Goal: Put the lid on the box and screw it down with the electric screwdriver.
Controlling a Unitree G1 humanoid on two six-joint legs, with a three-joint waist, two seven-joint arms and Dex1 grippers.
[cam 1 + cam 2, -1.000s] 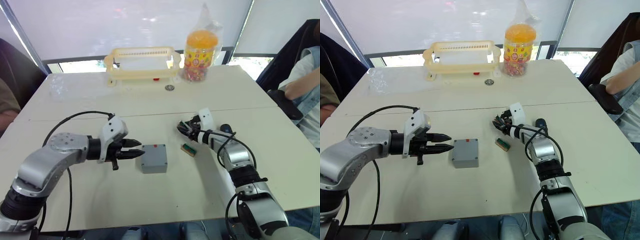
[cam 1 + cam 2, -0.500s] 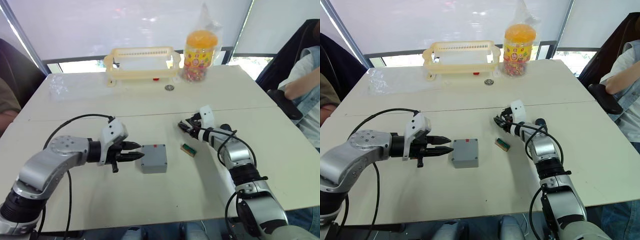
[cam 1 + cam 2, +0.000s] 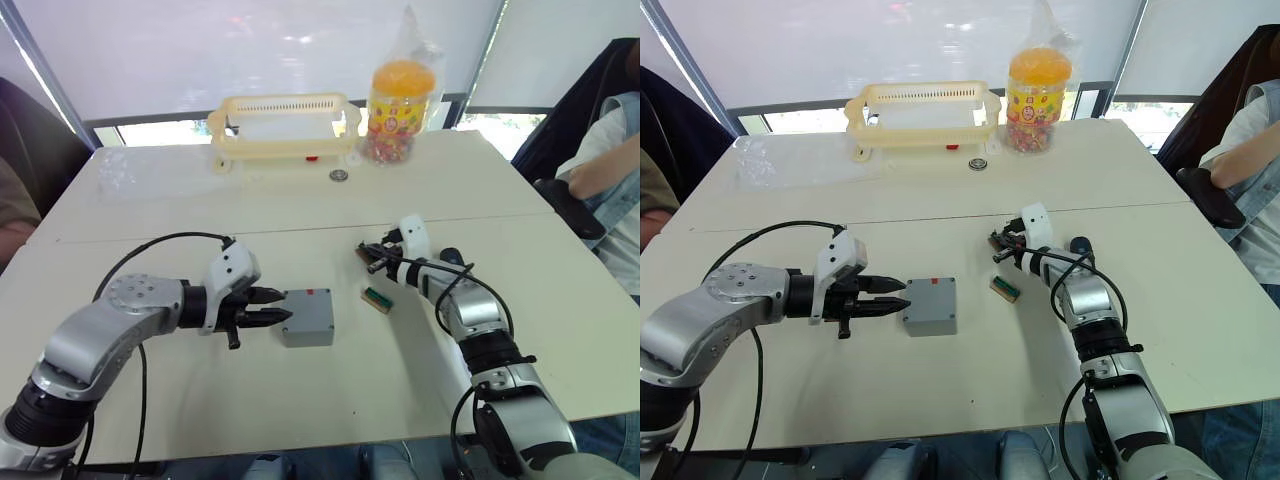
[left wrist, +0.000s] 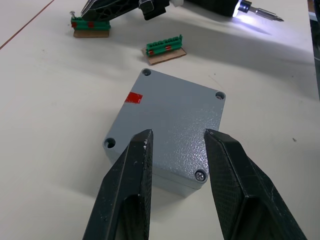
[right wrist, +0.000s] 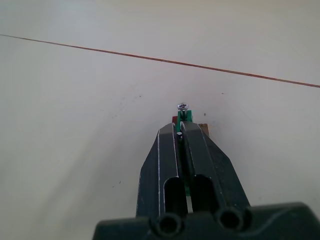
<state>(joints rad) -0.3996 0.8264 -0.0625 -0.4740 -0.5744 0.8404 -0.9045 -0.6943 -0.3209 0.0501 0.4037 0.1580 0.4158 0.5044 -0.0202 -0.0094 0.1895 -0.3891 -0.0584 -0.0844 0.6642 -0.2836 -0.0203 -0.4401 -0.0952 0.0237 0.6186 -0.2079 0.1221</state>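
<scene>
I can read no words or numbers anywhere from here. The candy jar (image 3: 400, 112) at the far side of the desk (image 3: 300, 390) has a printed yellow and red label, but its lettering is too small for me to make out. The red mark (image 4: 133, 98) on the grey box (image 4: 167, 134) is blank.

Grey lid (image 4: 170, 122) seated on box (image 3: 308, 317); electric screwdriver (image 4: 235, 7) beyond.
</scene>
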